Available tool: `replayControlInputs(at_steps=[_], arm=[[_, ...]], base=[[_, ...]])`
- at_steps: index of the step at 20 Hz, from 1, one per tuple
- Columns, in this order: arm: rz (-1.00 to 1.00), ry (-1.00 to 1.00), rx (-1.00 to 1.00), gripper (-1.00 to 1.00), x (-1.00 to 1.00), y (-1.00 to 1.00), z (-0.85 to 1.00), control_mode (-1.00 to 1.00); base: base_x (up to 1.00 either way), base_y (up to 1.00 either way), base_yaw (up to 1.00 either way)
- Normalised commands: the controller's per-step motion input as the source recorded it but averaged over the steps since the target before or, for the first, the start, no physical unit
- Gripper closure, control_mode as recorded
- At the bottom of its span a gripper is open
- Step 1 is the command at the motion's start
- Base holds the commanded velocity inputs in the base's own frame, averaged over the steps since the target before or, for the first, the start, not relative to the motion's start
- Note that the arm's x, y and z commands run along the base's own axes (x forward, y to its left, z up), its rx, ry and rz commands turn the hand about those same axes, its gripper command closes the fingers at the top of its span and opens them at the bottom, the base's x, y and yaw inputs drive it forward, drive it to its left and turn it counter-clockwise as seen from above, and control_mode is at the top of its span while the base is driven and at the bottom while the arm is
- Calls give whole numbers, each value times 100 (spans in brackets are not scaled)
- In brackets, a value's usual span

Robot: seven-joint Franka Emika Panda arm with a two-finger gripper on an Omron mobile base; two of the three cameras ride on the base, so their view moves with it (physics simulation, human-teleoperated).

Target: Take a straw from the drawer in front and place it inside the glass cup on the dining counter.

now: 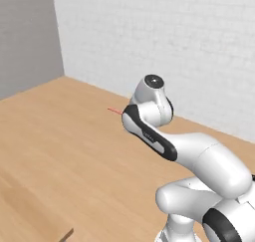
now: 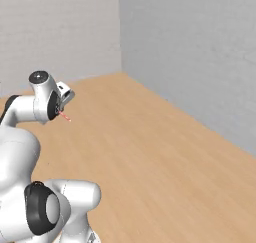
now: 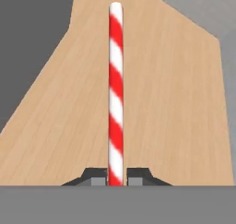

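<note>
My gripper (image 3: pixel 116 176) is shut on the straw (image 3: pixel 115 94), a thin red-and-white striped stick that runs straight out from between the two dark fingertips (image 3: pixel 96 176). In the left base view the straw (image 1: pixel 114 110) pokes out to the left from behind the raised white hand. In the right base view the straw (image 2: pixel 65 117) slants down to the right below the hand, high above the floor. The drawer and the glass cup are out of view.
Light wooden floor (image 2: pixel 150 157) spreads around the robot. A white brick wall (image 1: pixel 164 42) and a plain grey wall (image 2: pixel 200 57) meet at a corner ahead. A darker wooden surface (image 1: pixel 30 211) shows at the lower left; I cannot tell what it is.
</note>
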Motion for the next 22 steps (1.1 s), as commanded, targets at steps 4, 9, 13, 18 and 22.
replayControlInputs(at_steps=[4,9,13,18,22], arm=[[0,0,0,100,0,0,0,100],[0,0,0,100,0,0,0,100],[0,0,0,100,0,0,0,100],[0,0,0,100,0,0,0,100],[0,0,0,100,0,0,0,100]], base=[[60,-11,78],[71,-28,71],[74,-48,61],[62,-79,44],[60,-90,39]])
